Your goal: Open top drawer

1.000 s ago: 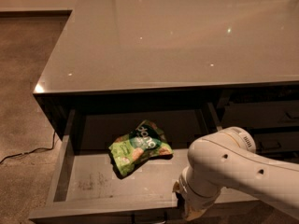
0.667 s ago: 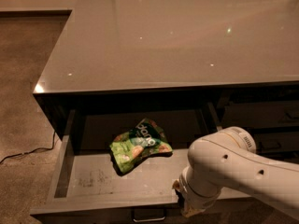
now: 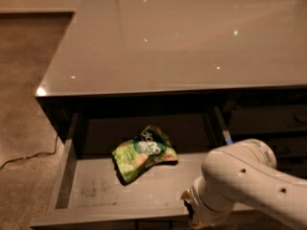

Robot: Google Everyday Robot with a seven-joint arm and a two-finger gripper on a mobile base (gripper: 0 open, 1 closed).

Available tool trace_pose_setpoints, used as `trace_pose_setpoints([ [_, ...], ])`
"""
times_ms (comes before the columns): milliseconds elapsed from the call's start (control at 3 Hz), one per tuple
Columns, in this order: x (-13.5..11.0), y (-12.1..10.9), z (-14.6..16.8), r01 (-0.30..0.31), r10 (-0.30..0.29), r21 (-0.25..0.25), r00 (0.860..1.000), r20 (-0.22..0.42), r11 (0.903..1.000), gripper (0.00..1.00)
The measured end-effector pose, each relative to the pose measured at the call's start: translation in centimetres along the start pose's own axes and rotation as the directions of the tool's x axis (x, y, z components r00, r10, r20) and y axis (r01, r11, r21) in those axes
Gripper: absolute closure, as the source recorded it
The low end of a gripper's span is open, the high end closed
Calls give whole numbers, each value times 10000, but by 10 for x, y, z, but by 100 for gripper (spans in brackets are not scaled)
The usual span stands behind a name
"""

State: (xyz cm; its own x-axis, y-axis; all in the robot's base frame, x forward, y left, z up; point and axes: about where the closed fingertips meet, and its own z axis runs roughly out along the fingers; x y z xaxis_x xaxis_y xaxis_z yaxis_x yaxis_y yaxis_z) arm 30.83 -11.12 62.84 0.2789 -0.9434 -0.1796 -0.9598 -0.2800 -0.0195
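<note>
The top drawer [image 3: 96, 193] stands pulled far out from under the grey counter, its lighter scuffed floor in full view. A green snack bag [image 3: 143, 152] lies inside it near the middle. The drawer's front edge [image 3: 105, 219] runs along the bottom of the view; its handle is out of view. My white arm [image 3: 240, 181] comes in from the lower right. My gripper [image 3: 192, 219] is at the drawer's front edge near the bottom, mostly hidden by the arm and the picture's lower border.
The glossy grey counter top [image 3: 182, 37] spans the upper half. The right-hand drawer stack [image 3: 268, 121] sits shut to the right. A brown carpet floor [image 3: 21, 80] lies to the left, with a thin cable [image 3: 24, 158] on it.
The drawer has come out a little further toward the camera, and its front face with the handle has slipped below the picture's edge. The arm has shifted a little to the right and down in the view.
</note>
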Motion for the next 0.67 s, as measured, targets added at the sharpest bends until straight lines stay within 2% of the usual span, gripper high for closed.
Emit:
trace_pose_setpoints([
  [333, 0, -1, 1, 0, 0, 1, 10000, 0, 10000, 16],
  [667, 0, 22, -12, -418, 411, 302, 9989, 234, 9987, 0],
])
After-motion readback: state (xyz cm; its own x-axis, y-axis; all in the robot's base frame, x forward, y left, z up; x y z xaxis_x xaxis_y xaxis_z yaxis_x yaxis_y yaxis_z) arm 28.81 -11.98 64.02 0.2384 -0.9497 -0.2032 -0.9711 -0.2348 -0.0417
